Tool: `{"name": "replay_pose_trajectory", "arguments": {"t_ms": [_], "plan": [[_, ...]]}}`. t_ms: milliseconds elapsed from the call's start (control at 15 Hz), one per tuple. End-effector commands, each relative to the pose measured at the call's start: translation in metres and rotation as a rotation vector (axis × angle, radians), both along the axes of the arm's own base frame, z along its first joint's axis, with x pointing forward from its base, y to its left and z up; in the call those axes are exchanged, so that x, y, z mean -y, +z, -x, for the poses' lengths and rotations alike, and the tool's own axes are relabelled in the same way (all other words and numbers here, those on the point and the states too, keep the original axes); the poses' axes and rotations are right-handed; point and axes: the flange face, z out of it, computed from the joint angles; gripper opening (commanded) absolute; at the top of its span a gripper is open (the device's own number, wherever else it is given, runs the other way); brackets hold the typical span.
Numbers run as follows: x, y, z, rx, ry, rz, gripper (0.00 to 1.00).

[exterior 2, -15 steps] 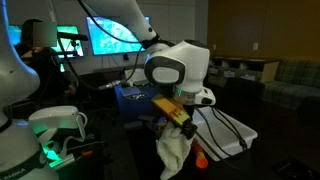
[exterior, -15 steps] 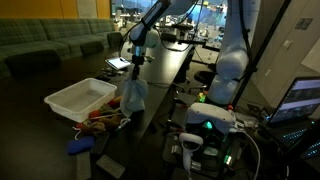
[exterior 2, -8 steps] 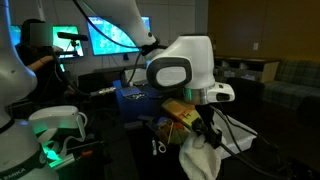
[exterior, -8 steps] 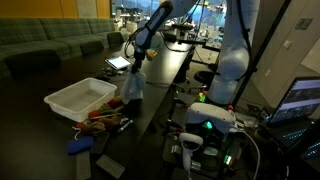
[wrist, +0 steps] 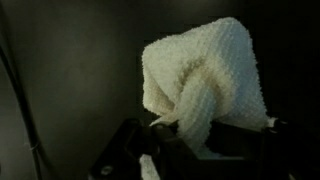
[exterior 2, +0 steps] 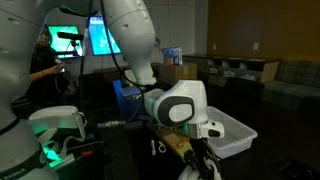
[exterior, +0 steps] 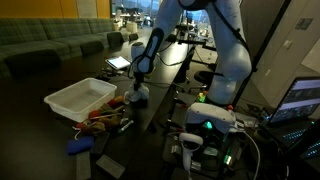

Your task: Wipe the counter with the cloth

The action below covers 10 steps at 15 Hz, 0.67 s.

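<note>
Dim lab, monitors glowing, black counter (exterior: 168,82) running up the middle of an exterior view. Gripper (wrist: 190,138) is clamped tight on a fold of the cloth (wrist: 205,75), which bunches up in the upper right of the wrist view against the dark top. Big change: a second ago the rag was dangling in mid-air. Now the arm has dropped and it looks squashed onto the counter, just right of the white tub (exterior: 80,98) (roughly centre frame). So I'd say lowering is nearly done and actual wiping strokes can start soon.
</note>
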Motion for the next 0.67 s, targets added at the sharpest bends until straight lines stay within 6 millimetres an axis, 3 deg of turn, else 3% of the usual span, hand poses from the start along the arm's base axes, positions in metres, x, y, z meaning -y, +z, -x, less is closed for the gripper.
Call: {"name": "replay_pose_trajectory", "arguments": {"t_ms": [0, 333, 600], "plan": [[-0.015, -0.048, -0.006, -0.073, 0.008, 0.041, 0.02], [-0.03, -0.094, -0.001, -0.191, 0.02, 0.045, 0.02], [-0.038, -0.115, 0.023, -0.345, 0.084, -0.02, 0.02]]}}
